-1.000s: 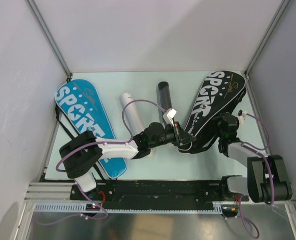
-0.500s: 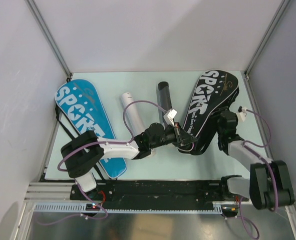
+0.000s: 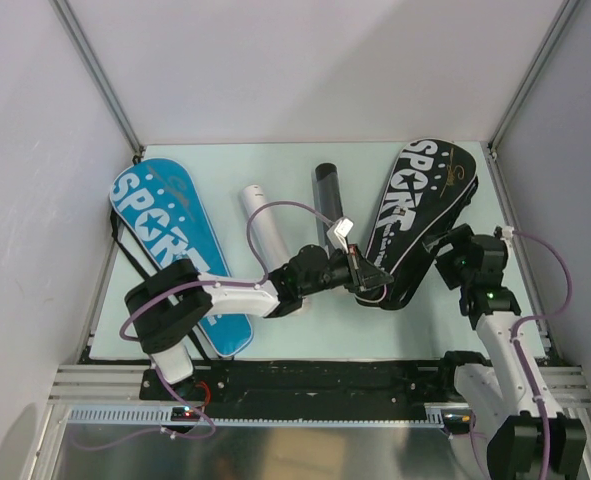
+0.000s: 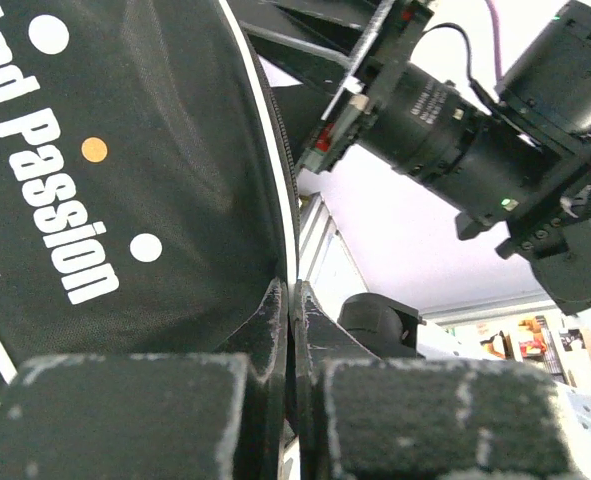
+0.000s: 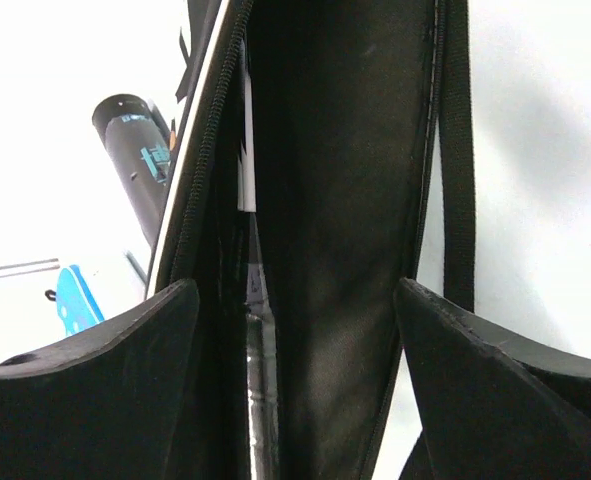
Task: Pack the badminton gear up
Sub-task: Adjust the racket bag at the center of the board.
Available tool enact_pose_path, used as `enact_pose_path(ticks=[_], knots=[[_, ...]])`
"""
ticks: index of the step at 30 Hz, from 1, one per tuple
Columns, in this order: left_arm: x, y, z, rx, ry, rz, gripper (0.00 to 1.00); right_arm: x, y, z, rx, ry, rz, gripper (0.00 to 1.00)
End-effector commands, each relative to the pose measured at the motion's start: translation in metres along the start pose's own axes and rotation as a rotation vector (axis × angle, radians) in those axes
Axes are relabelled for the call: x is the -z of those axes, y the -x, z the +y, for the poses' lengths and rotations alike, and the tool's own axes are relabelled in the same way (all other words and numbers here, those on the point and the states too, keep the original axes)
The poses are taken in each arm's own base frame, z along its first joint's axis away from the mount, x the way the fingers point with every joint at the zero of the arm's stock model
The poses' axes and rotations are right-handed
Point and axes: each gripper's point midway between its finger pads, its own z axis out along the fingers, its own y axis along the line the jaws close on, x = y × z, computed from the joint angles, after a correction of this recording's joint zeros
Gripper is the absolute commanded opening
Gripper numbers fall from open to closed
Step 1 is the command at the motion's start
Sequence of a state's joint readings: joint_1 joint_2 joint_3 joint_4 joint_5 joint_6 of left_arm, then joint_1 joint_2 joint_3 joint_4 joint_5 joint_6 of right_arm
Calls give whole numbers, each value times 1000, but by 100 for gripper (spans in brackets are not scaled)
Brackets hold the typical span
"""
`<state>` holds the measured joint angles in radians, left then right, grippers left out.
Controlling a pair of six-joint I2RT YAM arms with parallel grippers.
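**Ada:** Where does the gear lie?

**Ben:** The black fabric racket cover (image 3: 415, 205), lettered "SPORT" in white, lies at the right of the pale green bench (image 3: 305, 160). The left gripper (image 3: 373, 283) has its jaws pinched shut on the cover's white-piped edge. The left wrist view shows them meeting on the piping. The right gripper (image 3: 443, 252) sits at the cover's right side with its jaws spread wide and gripping nothing. In its own view the gaping pocket runs between them.

**Ada:** What could go wrong?

**Ben:** The pinch looks thin to me. A hard pull by the left arm could slip the fabric out, and the mouth would sag closed. The right jaws might also snag the black webbing strap (image 5: 458, 150) or the zip rather than the flap.

**Ada:** And what can't you make out?

**Ben:** No racket or shuttlecock shows in the open. Something pale and glossy sits deep in the pocket, but I cannot tell what it is. The white cylindrical tube (image 3: 265, 228) and the black cylindrical tube (image 3: 326, 195) lie mid-bench, and the blue racket cover (image 3: 165, 235) lies at the left. Their contents are hidden.
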<state>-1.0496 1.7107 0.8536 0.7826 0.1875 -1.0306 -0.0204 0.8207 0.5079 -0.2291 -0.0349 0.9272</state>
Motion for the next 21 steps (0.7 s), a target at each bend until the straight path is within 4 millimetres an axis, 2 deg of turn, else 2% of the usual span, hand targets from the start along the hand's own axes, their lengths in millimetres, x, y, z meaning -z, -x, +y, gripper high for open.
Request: enact_pose_path(ticks=[1,5,11,14,21], knots=[[-5,17,-20,-17,-73,-54,0,21,3,6,-45,21,25,86],[-4,16,-13,-21,-51,-63,0,29,2,0,-117,-1,12,89],[-3,17,-10,-32,-39,-65,0,41,8,-2,-157,33,-57,86],[-3,17,-10,-32,-39,-64,0,35,4,-2,-146,43,-32,87],[-4,14,-9,-35,-40,-47,0,10,-26,-15,-125,34,105,88]])
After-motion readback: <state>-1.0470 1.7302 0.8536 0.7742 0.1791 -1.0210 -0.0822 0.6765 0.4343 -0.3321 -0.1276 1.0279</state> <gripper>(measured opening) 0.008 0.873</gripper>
